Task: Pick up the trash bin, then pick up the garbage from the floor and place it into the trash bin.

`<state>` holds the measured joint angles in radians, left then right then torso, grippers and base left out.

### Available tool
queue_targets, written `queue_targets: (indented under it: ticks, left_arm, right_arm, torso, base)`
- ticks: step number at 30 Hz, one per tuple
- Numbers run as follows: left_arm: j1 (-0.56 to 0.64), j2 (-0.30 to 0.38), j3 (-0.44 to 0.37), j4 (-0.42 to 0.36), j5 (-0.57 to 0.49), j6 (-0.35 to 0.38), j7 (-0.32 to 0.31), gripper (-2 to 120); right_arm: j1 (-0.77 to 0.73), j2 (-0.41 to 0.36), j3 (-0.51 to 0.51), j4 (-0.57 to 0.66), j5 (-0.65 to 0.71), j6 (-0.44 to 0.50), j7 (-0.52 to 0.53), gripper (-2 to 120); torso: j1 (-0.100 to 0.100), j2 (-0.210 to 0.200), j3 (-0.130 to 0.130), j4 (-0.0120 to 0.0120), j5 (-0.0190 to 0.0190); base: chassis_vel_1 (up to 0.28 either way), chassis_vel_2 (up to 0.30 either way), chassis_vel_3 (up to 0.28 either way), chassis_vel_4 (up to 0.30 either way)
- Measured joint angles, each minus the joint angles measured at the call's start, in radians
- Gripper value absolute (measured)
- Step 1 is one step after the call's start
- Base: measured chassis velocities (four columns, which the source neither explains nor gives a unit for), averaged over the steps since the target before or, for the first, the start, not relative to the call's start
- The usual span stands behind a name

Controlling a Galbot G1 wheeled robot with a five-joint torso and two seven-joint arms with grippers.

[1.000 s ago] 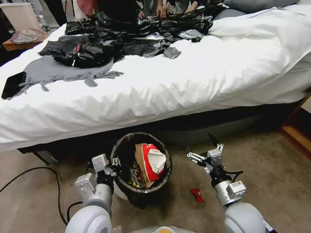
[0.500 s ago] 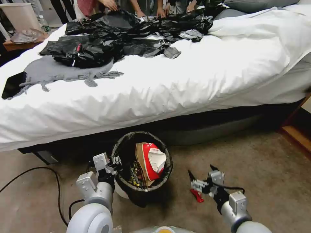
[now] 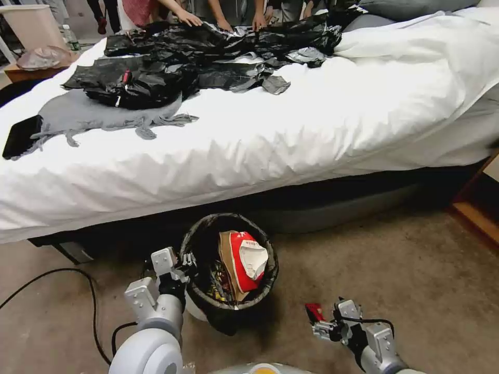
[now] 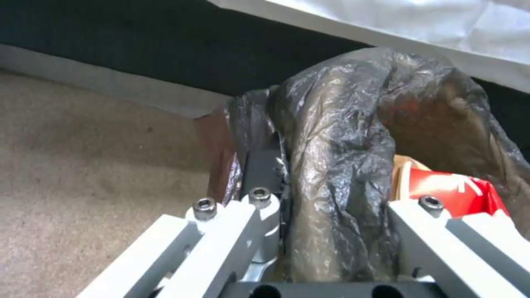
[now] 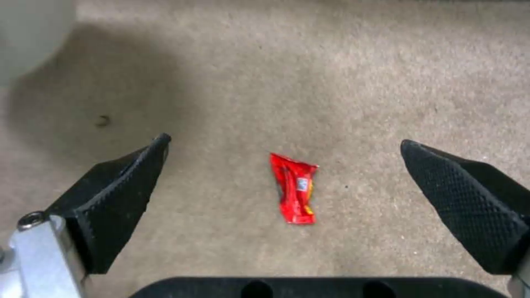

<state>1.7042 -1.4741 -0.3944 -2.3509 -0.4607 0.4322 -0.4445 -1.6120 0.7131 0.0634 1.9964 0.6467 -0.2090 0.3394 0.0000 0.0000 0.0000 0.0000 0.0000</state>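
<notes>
- A white bed point(image 3: 312, 119) filled the upper frame, brown carpet point(image 3: 431, 270) the lower.
- The bin point(image 3: 228, 270) sat lower centre, already stuffed; the left gripper point(image 3: 183, 259) was clamped on its bagged rim.
- The right gripper point(image 5: 284, 186) had dropped from beside the bin to lower right, jaws wide apart over the red wrapper point(image 5: 294, 188), so a grasp looked close.
- No writing on the wrapper was legible.

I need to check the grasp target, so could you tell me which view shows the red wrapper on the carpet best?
The right wrist view: the red wrapper lies whole between the open right gripper. The head view shows part of it; the left wrist view looks at the trash bin.
</notes>
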Motion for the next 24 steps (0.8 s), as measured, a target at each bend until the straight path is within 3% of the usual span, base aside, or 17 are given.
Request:
queue_targets:
  ticks: [24]
  left_arm:
    - [-0.014,0.001,0.000,0.018,0.003,0.003,-0.001,93]
  right_arm:
    - [0.206,0.152,-0.109,-0.323,-0.076,0.019,-0.081,100]
  torso:
    - [0.000,0.000,0.000,0.0000,-0.0002]
  base:
    - [0.000,0.000,0.000,0.000]
